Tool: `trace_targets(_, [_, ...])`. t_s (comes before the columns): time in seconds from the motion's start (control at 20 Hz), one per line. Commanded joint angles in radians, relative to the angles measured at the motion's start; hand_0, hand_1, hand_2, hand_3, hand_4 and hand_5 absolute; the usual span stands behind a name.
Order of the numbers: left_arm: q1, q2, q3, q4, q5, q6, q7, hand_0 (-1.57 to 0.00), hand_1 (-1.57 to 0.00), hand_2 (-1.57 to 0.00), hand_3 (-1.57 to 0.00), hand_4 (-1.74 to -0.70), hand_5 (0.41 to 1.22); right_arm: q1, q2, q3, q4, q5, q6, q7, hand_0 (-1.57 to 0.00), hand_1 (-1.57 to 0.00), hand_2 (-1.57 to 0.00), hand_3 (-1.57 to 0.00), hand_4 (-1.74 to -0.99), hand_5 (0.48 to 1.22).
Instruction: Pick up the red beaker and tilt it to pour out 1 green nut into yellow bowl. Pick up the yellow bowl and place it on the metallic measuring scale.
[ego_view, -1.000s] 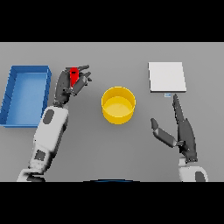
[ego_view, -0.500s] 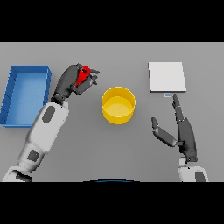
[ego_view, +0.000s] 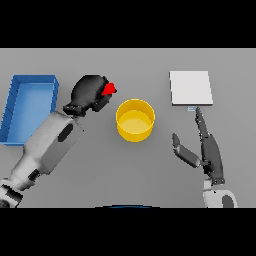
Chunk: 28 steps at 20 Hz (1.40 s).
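Note:
My left hand (ego_view: 89, 91) is curled round the red beaker (ego_view: 109, 89), holding it above the table just left of the yellow bowl (ego_view: 135, 120). Only a small red part of the beaker shows past the fingers, tipped toward the bowl. No green nut can be seen. The bowl stands upright at the table's middle. The metallic measuring scale (ego_view: 190, 88), a flat pale square, lies at the back right. My right hand (ego_view: 206, 148) rests open on the table right of the bowl, fingers pointing at the scale.
A blue open tray (ego_view: 29, 107) sits at the left side of the table, behind my left forearm.
My left hand has carried the red beaker up and to the right, closer to the bowl, and turned so it covers most of the beaker. The right hand has stayed put.

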Motion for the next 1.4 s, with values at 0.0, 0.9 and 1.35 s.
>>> trace_targets(0.0, [-0.018, 0.014, -0.026, -0.001, -0.028, -0.020, 0.016, -1.57, -1.57, -1.57, -1.57, -1.74, 1.161, -0.006, 0.004, 0.002, 0.006, 0.003, -0.002, 0.010, 0.00, 0.00, 0.00, 0.00, -1.267, 0.698])
trace_targets(0.9, [-0.368, 0.051, -0.487, 0.179, -0.354, -0.318, -0.131, -1.57, -1.57, -1.57, -1.52, -1.73, 1.220, 0.012, 0.043, -0.011, 0.023, -0.046, -0.007, -0.032, 0.00, 0.00, 0.00, 0.00, -1.291, 0.634])
trace_targets(1.35, [-0.505, 0.040, -0.655, 0.248, -0.448, -0.359, -0.194, -1.57, -1.57, -1.57, -1.56, -1.74, 1.221, 0.021, 0.038, -0.012, 0.023, -0.018, -0.027, -0.021, 0.00, 0.00, 0.00, 0.00, -1.260, 0.586])
